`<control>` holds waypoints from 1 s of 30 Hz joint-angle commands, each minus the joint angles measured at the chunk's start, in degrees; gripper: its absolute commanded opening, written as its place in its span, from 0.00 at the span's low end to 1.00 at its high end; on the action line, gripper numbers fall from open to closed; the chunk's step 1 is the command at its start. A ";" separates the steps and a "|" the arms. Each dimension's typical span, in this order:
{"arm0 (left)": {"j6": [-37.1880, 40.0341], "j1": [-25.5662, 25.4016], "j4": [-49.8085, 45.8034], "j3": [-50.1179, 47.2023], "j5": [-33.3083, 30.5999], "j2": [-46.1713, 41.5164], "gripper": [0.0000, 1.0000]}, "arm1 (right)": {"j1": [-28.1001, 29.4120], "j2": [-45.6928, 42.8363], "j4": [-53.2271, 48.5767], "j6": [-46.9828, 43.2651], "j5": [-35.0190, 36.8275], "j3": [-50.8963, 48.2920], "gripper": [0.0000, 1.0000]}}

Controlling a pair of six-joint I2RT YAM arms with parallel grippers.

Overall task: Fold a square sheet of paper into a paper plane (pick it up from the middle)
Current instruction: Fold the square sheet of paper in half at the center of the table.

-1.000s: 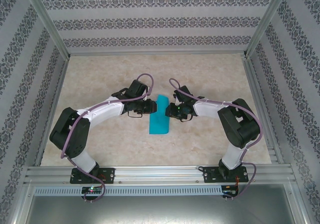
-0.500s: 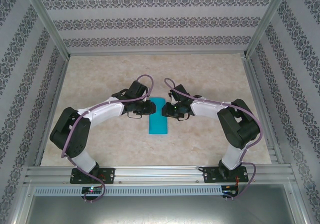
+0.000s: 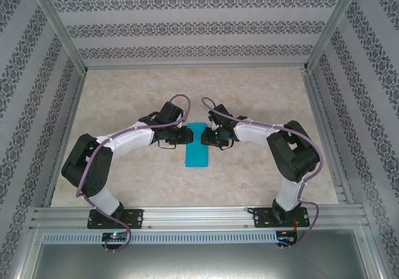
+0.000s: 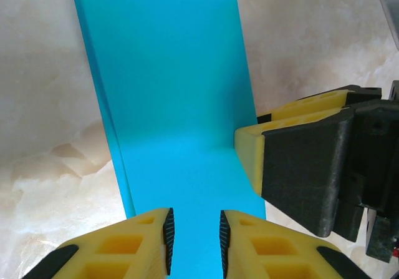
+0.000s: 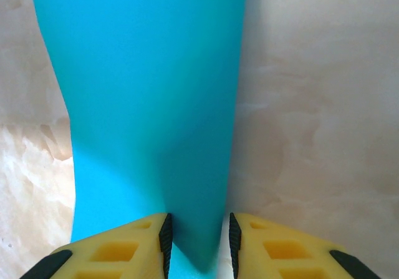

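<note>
Paper sheet (image 3: 198, 149), folded, between left gripper (image 4: 194, 232) and right gripper (image 5: 197, 238)

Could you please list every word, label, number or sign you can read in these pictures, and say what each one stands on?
None: there is no readable text.
The turquoise paper is plain, the wallpaper carries only ornament, and any marking on the small board under the left arm's base is too small to read.
</note>
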 commanded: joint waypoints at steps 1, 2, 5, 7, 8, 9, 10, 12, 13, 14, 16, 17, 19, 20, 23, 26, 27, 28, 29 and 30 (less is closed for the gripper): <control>0.19 0.37 1.04 -1.06 0.86 0.99 0.29 | 0.93 1.48 -1.67 0.39 1.35 1.69 0.33; 0.19 0.37 1.04 -1.16 0.82 0.97 0.28 | 1.03 1.63 -1.93 0.31 1.53 1.89 0.33; 0.19 0.37 0.84 -1.57 0.42 0.56 0.28 | 1.04 2.16 -2.56 0.51 1.90 2.28 0.33; 0.19 0.37 0.78 -1.69 0.28 0.25 0.28 | 1.05 2.46 -3.23 0.77 2.27 2.59 0.32; 0.17 0.44 0.69 -1.78 0.08 -0.03 0.28 | 1.04 2.47 -3.17 1.19 2.59 2.56 0.32; 0.11 0.44 0.69 -1.93 -0.03 -0.24 0.29 | 1.12 2.39 -2.94 1.52 2.68 2.51 0.32; 0.10 0.43 0.61 -2.05 -0.14 -0.42 0.29 | 1.14 2.39 -2.77 1.76 2.57 2.55 0.32; 0.05 0.45 0.49 -2.18 -0.22 -0.65 0.29 | 1.14 2.40 -2.54 2.31 2.63 2.44 0.31; 0.09 0.45 0.46 -2.22 -0.24 -0.69 0.29 | 1.01 2.39 -2.40 2.57 2.64 2.37 0.32; 0.01 0.46 0.47 -2.25 -0.28 -0.78 0.29 | 0.88 2.30 -2.15 2.92 2.64 2.24 0.31; -0.06 0.46 0.47 -2.39 -0.22 -0.86 0.29 | 0.88 2.21 -1.50 3.24 2.52 1.90 0.31; -0.08 0.42 0.42 -2.40 -0.23 -0.87 0.29 | 0.88 2.28 -1.66 3.33 2.37 1.97 0.31; -0.07 0.45 0.45 -2.31 -0.22 -0.81 0.29 | 0.95 2.38 -1.67 3.58 2.37 2.00 0.32; -0.08 0.46 0.42 -2.25 -0.28 -0.86 0.29 | 0.87 2.39 -1.37 3.76 2.22 1.97 0.32; -0.08 0.46 0.31 -2.29 -0.30 -0.87 0.29 | 0.81 2.51 -1.32 3.92 2.31 1.98 0.32; -0.16 0.48 0.16 -2.30 -0.62 -1.02 0.29 | 0.70 2.78 -0.97 4.22 2.13 1.91 0.32; -0.16 0.48 0.08 -2.27 -0.69 -1.13 0.29 | 0.78 2.81 -1.05 4.25 2.21 1.92 0.32; -0.16 0.55 -0.17 -2.25 -0.85 -1.20 0.29 | 0.78 2.90 -1.06 4.45 2.20 1.89 0.32; -0.16 0.53 -0.27 -2.30 -1.09 -1.33 0.29 | 0.74 2.91 -0.97 4.56 2.20 1.93 0.32; -0.08 0.55 -0.52 -2.31 -1.33 -1.49 0.29 | 0.78 2.99 -1.05 4.47 2.27 1.99 0.32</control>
